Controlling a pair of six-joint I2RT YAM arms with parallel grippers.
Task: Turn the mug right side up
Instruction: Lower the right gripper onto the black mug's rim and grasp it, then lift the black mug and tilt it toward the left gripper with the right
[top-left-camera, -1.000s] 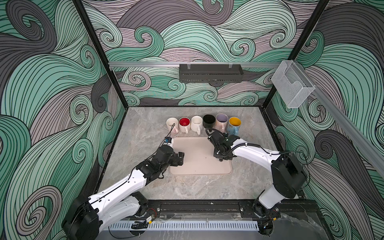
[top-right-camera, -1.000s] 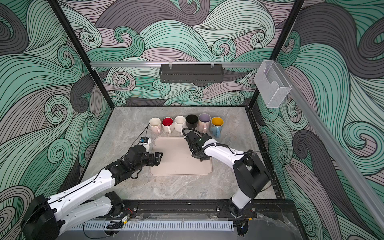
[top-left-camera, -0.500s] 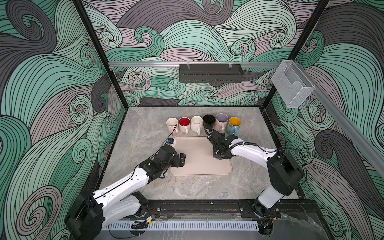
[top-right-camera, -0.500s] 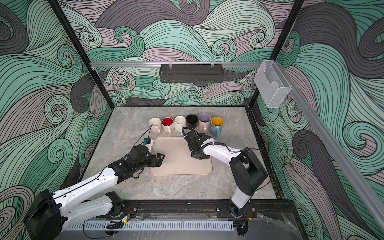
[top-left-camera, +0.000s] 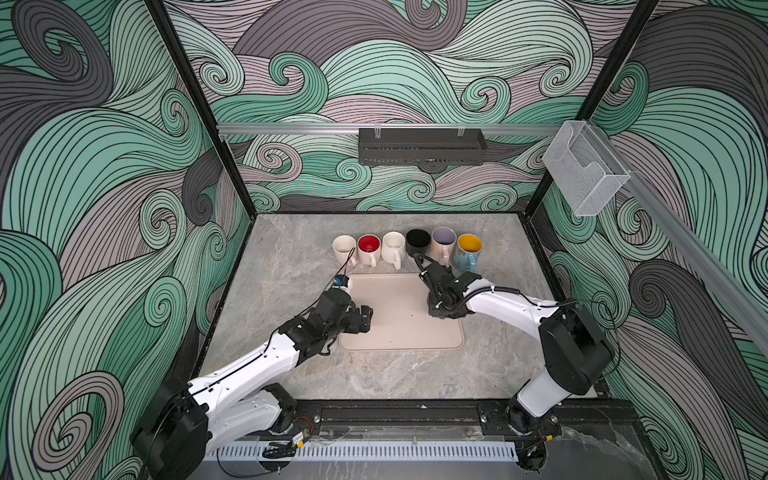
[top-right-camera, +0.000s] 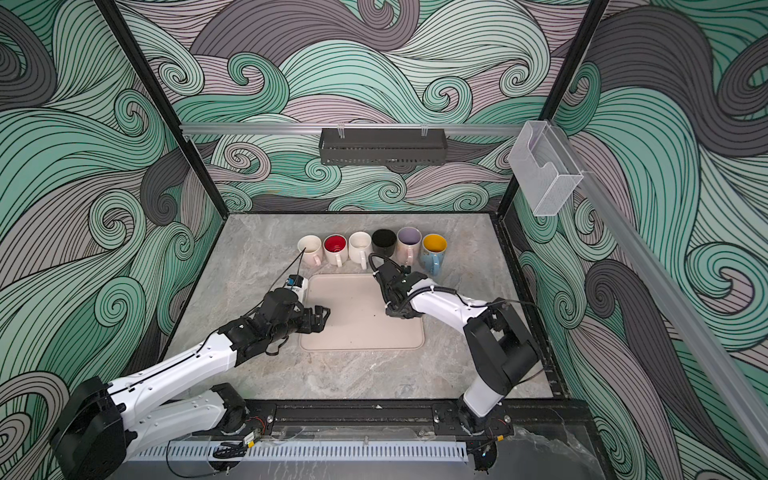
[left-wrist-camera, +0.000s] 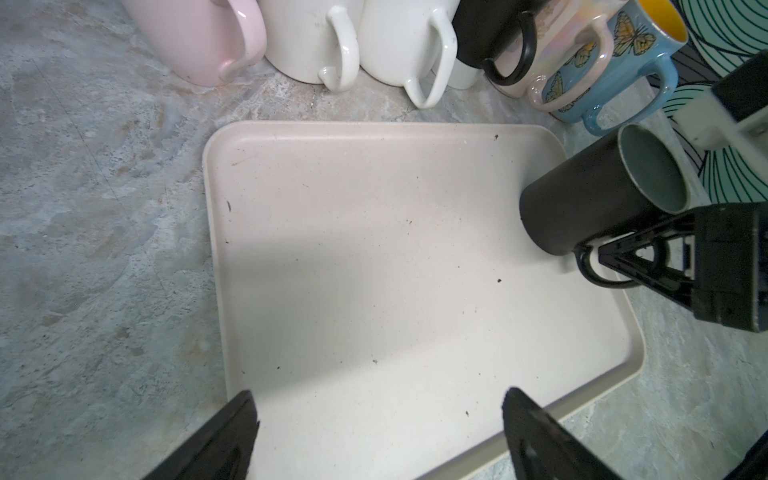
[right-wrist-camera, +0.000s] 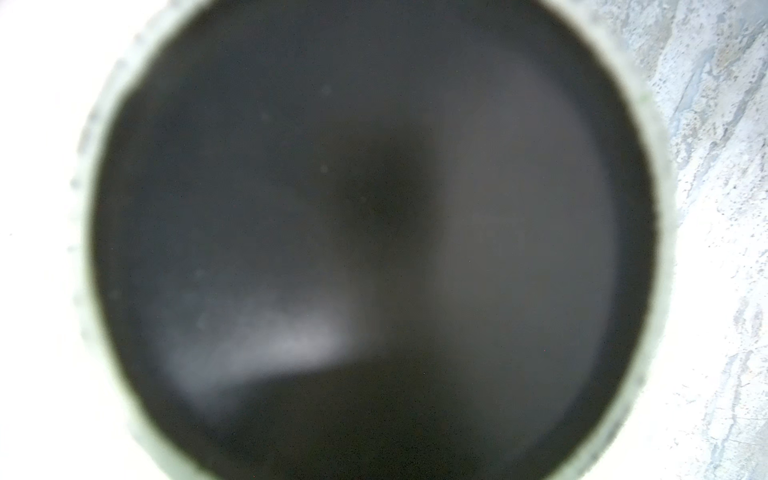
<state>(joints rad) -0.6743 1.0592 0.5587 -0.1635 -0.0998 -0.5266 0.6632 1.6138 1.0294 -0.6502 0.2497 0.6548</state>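
Grey marble table (top-left-camera: 291, 270) bearing a beige tray (left-wrist-camera: 374, 249): the dark mug (left-wrist-camera: 582, 208) stands mouth down at the tray's right edge, before a row of six mugs (top-left-camera: 393, 248), right gripper (left-wrist-camera: 602, 257) pinched onto its handle (left-wrist-camera: 584, 272), seemingly steadying it, while the left gripper (left-wrist-camera: 378, 403) hovers spread wide, clear

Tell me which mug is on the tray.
The dark mug with the grey base; the other six stand in a row on the table.

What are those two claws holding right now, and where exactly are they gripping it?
The right claw is shut on the black mug over the tray, pinching its handle. The left claw is open and holds nothing.
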